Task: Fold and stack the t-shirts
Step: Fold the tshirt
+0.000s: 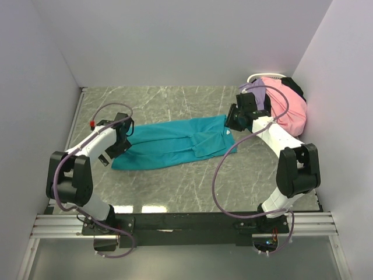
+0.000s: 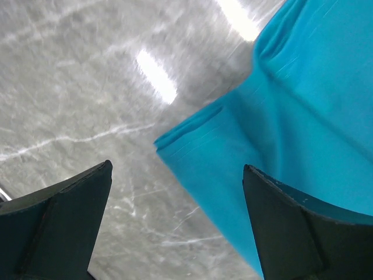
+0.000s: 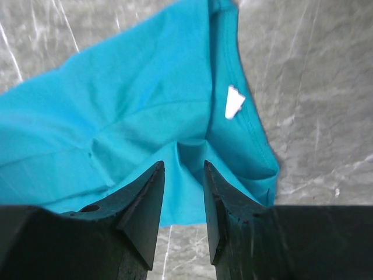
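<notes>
1. Teal cloth is lying stretched across the middle of the grey marbled table (image 1: 175, 99). The teal t-shirt (image 1: 175, 143) is resting flat and narrowed lengthwise, hem to the left and collar to the right, and it is looking part-way folded.
2. At the hem end, the left gripper (image 2: 175, 175) is hovering with its jaws spread wide and is holding nothing. The layered hem corner is sitting just ahead of the gap, so the arm is probably lining up to take that corner.
3. At the collar end, the right gripper (image 3: 182, 175) is standing with its jaws almost together. Creases in the cloth are running into the narrow gap beside the white label (image 3: 233, 102), but it is hovering above the cloth and holding nothing.
4. Taking hold of both ends would be letting both arms carry the shirt over end to end.
5. In the far right corner, a pink t-shirt (image 1: 288, 108), a lavender t-shirt (image 1: 256, 87) and a black t-shirt (image 1: 294, 87) are waiting heaped over the white basket (image 1: 265, 76). The right wrist is working close in front of that heap and could be snagging it on a backward swing.
6. The right arm's purple cable (image 1: 218, 175) is looping low beside the collar end and may be getting in the fold's way.
</notes>
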Motion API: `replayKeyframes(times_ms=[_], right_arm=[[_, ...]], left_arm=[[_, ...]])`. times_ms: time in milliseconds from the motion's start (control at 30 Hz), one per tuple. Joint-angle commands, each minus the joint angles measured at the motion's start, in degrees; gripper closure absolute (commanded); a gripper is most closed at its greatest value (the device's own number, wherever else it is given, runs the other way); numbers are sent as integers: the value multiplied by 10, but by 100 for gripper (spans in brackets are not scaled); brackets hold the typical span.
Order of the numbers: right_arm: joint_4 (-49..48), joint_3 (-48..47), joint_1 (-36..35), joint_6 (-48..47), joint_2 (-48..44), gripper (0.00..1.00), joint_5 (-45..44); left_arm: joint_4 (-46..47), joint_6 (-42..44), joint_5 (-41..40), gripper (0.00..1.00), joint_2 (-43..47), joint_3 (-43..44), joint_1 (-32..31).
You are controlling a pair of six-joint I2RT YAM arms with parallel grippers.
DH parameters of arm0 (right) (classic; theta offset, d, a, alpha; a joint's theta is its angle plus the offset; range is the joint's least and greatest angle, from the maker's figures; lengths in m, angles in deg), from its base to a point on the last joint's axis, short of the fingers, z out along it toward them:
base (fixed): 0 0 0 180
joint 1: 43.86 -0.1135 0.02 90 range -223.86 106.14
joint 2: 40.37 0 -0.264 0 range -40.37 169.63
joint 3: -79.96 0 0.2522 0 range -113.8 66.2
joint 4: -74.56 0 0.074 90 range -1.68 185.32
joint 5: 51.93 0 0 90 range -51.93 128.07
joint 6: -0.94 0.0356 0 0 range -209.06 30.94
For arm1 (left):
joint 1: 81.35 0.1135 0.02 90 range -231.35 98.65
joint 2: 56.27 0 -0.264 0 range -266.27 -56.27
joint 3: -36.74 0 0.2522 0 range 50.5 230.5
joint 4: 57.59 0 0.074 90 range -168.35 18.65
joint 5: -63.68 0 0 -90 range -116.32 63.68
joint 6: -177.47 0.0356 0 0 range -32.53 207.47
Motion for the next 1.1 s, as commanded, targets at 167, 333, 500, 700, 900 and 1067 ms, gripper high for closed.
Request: replayKeyframes(times_ms=[167,333,500,700,900,1067], right_arm=[[6,24,5,-3,-27,59,30],[4,25,3,-2,-29,59,48],[6,29,3,-3,-31,59,55],[8,34,3,-7,-36,59,56],[7,34,3,-9,-42,58,60],[16,31,4,-13,-30,57,73]], left_arm=[[27,-3,53,0,23,-90,0],[-3,-30,35,1,5,-78,0],[-60,-68,4,0,-4,-85,-3],[-80,-102,30,1,-11,-98,-24],[-109,-114,38,1,-18,-80,-33],[-151,-115,4,0,-18,5,-38]])
